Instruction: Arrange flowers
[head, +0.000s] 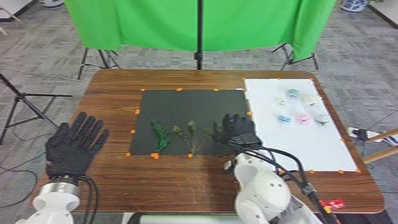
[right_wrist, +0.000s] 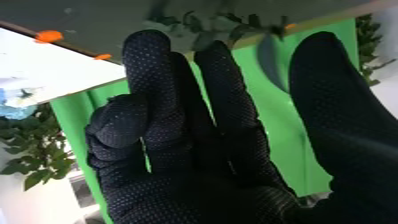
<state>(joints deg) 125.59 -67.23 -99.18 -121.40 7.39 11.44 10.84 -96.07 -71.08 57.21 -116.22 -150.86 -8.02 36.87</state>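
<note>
In the head view, my left hand (head: 76, 145) is open, palm up, over the table left of the black sheet. My right hand (head: 240, 131) is at that sheet's right edge, close to a dark leafy sprig (head: 213, 134). Farther left lie a bright green fern-like sprig (head: 160, 135) and a thin branching sprig (head: 190, 134). The white sheet holds several flower heads, among them a blue one (head: 284, 118), a pink one (head: 304, 118) and a white one (head: 310, 100). In the right wrist view, my right hand (right_wrist: 204, 165) is open, one finger bent, with leaves (right_wrist: 213, 27) beyond its fingertips.
A black sheet (head: 191, 100) and a white sheet (head: 311, 155) are taped to the brown table (head: 115, 100) with orange pieces. Red items (head: 333, 204) are by the front right corner. A green cloth (head: 147, 25) hangs behind the table, with tripods around it.
</note>
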